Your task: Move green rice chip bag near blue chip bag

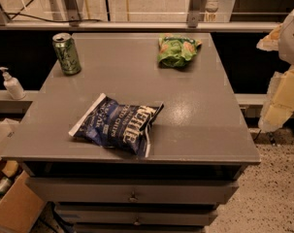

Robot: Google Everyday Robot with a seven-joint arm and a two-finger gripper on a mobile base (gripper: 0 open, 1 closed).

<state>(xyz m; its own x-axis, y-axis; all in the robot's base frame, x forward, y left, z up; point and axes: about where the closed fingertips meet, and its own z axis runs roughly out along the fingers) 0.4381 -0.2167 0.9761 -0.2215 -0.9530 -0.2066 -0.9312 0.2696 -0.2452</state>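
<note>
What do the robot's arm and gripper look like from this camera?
The arm at the picture's right edge is a rounded, pale grey-white shell. Below it the gripper, just right of the table, shows blocky cream-yellow segments. No cables or markings are visible on either.

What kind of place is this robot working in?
Probably an office or lab workspace: a grey drawer cabinet, cardboard boxes on the floor, a soap dispenser. The gripper hangs at the right edge.

Glossy blue chip bag, matt tabletop, plastic hand at right.
</note>
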